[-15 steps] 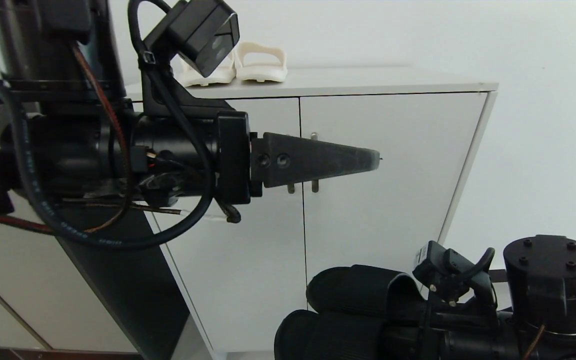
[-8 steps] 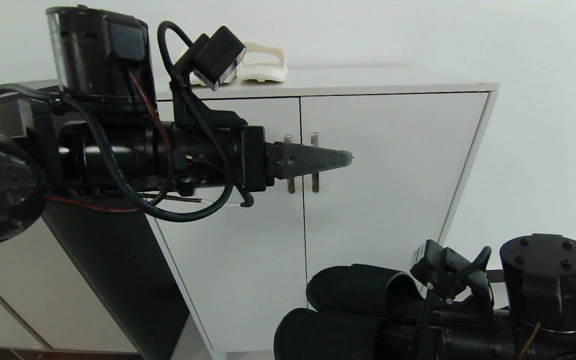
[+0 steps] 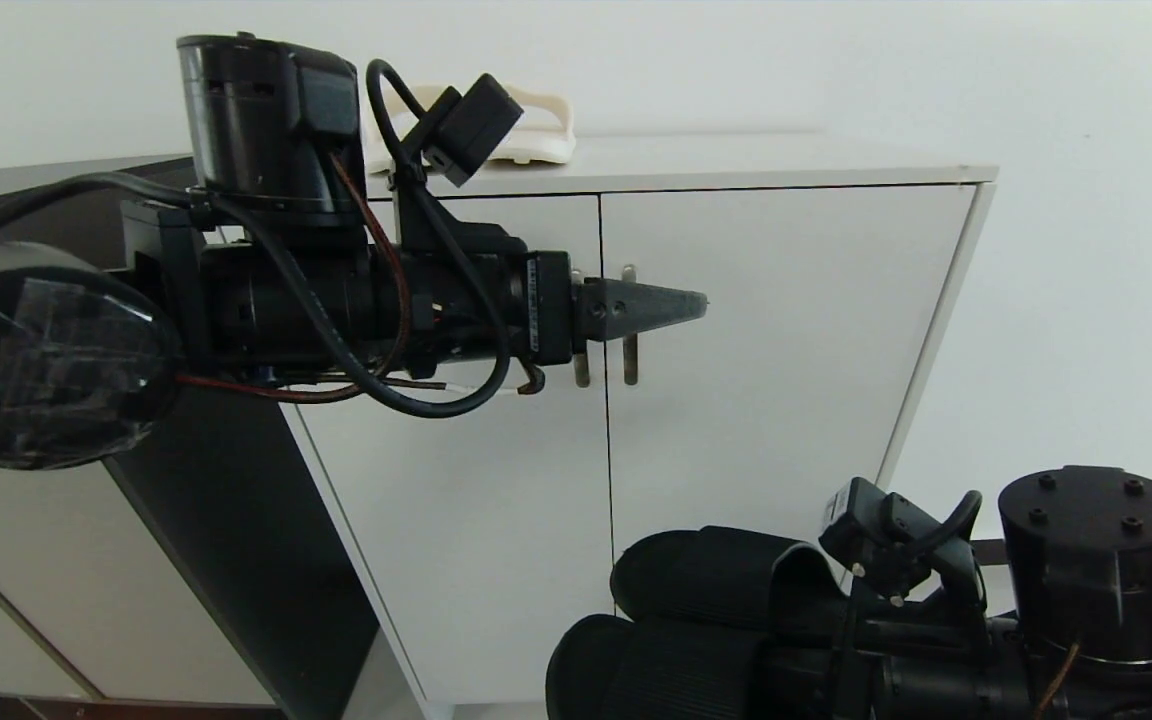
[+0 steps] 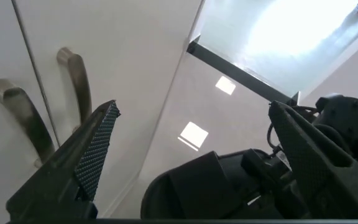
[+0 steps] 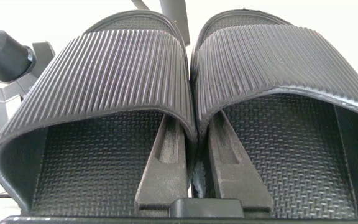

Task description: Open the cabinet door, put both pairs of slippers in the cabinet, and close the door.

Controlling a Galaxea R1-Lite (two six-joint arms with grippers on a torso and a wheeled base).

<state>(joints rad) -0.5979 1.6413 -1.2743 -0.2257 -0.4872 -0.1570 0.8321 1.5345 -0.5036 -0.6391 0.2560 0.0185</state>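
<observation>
Left gripper (image 3: pixel 678 305) level with the two door handles (image 3: pixel 628 335) at the centre seam of the white cabinet (image 3: pixel 786 330), positioned, by judgement, to take a handle and pull a door open. In the left wrist view its jaws are spread wide with nothing between them, and the handles (image 4: pixel 73 74) lie just beside one jaw, not yet enclosed. Both cabinet doors are shut, so the cabinet's contents cannot be seen and the opening step is not yet done. The right gripper (image 5: pixel 192 134) is low and to the right, in front of the cabinet's right door. It carries the black slippers (image 3: pixel 716 590). Its jaws reach one into each slipper and are closed on the two adjoining inner walls, which keeps the pair side by side as a single load, ready to go in once a door is open. The white slippers (image 3: pixel 536 140) rest on top of the cabinet near its left rear, partly hidden behind the left arm, and await a later pick.
</observation>
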